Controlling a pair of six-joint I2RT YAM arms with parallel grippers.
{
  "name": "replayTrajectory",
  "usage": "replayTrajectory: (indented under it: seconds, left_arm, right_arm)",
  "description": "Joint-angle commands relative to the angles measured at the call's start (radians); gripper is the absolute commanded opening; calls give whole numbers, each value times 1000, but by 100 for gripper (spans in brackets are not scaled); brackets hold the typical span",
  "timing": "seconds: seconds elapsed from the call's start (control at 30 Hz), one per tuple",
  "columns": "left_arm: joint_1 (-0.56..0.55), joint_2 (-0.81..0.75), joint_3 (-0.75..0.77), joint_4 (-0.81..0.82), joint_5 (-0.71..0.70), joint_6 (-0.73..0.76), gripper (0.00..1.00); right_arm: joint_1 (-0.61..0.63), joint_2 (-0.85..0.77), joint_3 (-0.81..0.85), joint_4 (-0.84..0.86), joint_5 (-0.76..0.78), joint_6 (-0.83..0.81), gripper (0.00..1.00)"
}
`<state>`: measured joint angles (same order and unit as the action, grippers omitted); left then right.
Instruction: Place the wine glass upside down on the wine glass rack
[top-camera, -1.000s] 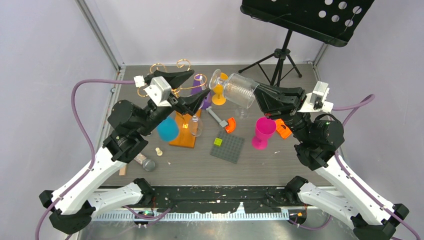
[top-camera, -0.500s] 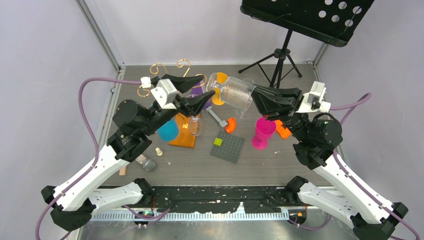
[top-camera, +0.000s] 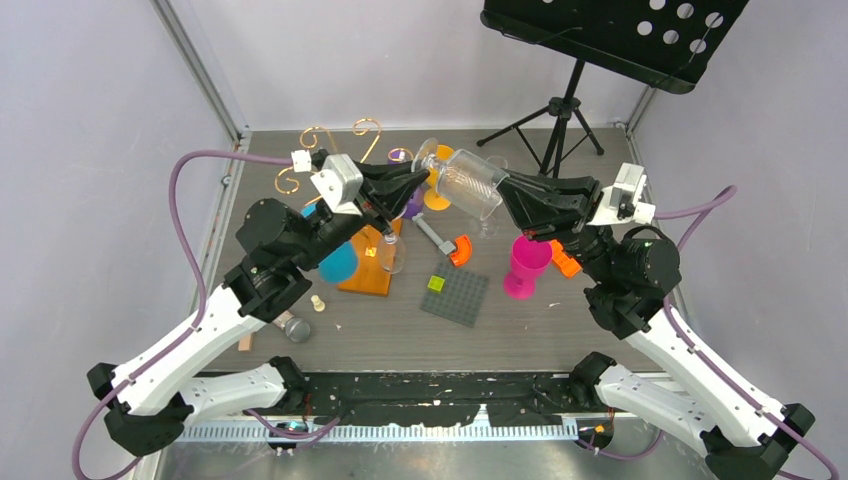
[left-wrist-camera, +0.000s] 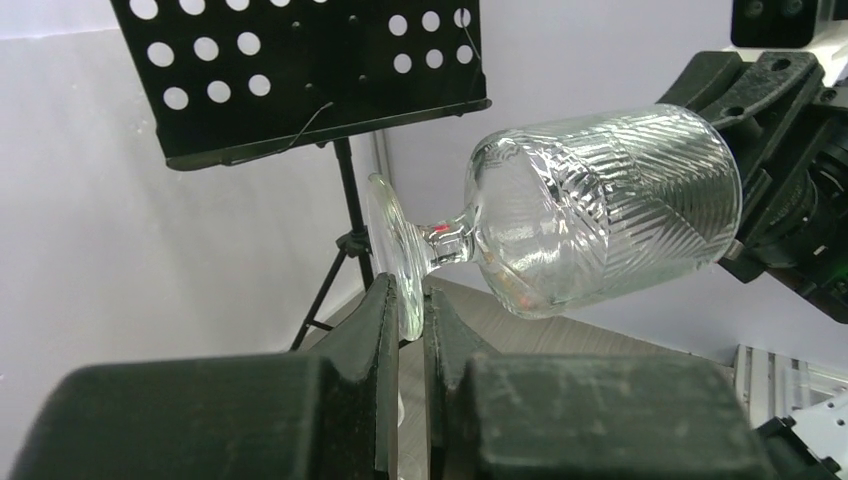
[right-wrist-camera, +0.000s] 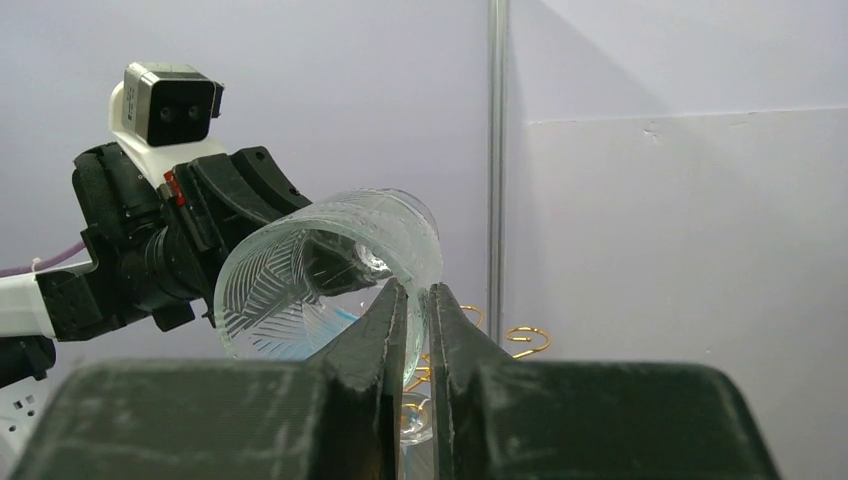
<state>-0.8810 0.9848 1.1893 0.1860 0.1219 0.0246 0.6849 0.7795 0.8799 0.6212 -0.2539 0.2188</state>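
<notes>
Left gripper (top-camera: 424, 180) has swung in and closed, now pinching glass (top-camera: 468, 184) foot, right gripper (top-camera: 505, 196) pinching bowl rim, glass aloft between them, long axis near level, foot toward 10 o'clock, mouth toward 4, rack (top-camera: 360, 276) at 8 o'clock.

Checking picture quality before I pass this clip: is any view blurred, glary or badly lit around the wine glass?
Top external: even light, sharp throughout, though the clear wine glass shows only faintly. Left wrist: the glass is crisp, with bright glints on its cut pattern, while the left gripper is soft in the foreground. Right wrist: the right gripper is blurred up close, the glass rim is clear, and there is no strong glare.
</notes>
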Motion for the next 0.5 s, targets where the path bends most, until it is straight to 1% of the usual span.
replayTrajectory:
  seconds: [0.0,0.13,0.3,0.47]
  left_arm:
    - [2,-2,23,136,-113,-19,6]
    - [-7,5,25,156,-169,-18,5]
    - [-16,16,30,167,-176,-18,10]
    - [-27,28,37,168,-173,-18,10]
  right_arm:
    - [15,-12,-8,94,-69,26,5]
    - [33,0,-20,107,-68,26,5]
    - [65,18,-25,120,-65,20,5]
    - [79,24,-33,135,-53,15,5]
